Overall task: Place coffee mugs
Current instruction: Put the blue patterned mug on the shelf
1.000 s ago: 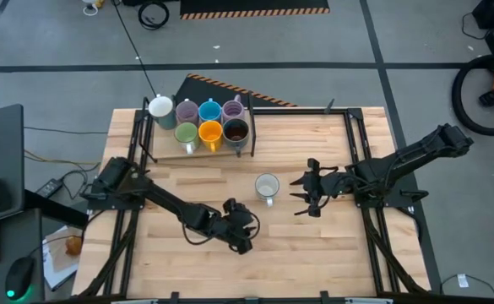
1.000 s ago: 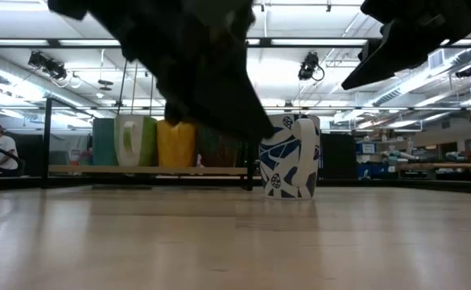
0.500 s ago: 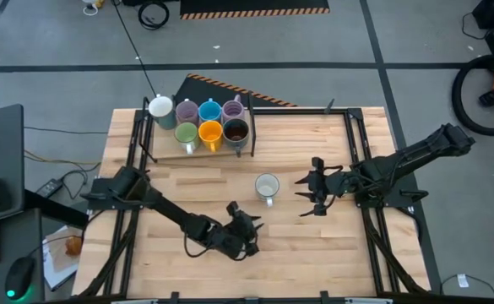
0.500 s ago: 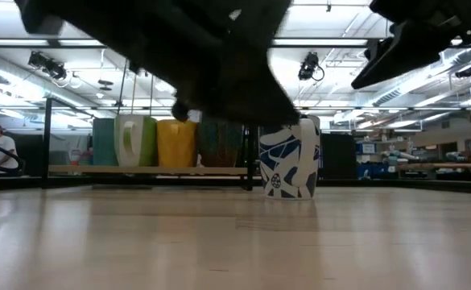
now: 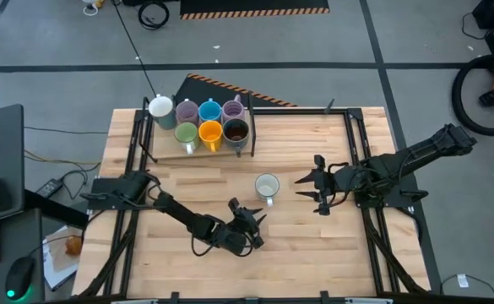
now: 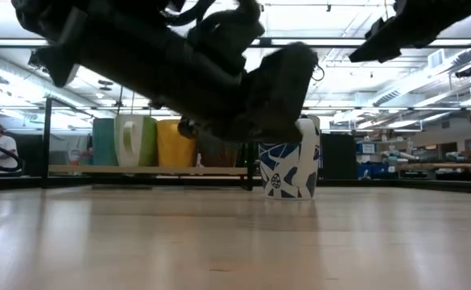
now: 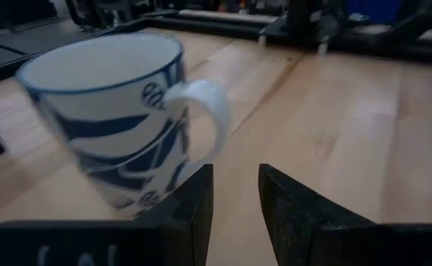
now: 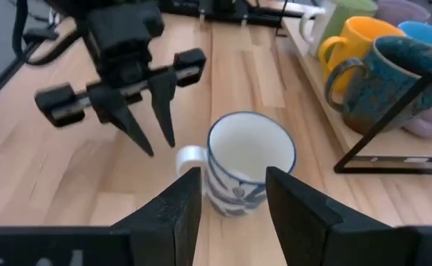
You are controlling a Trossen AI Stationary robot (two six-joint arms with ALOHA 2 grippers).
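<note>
While both grippers stand slightly spread, we note the left gripper (image 5: 248, 221) and right gripper (image 5: 316, 184) flanking the blue-patterned white mug (image 5: 267, 187).

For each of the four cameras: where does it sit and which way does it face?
High: overhead, straight down on the table, both arms and the mug.
Low: at tabletop height, level toward the mug; arms above.
Left wrist: behind the left gripper, facing the mug's handle.
Right wrist: behind the right gripper, facing the mug and left gripper.
All four share the mug.
</note>
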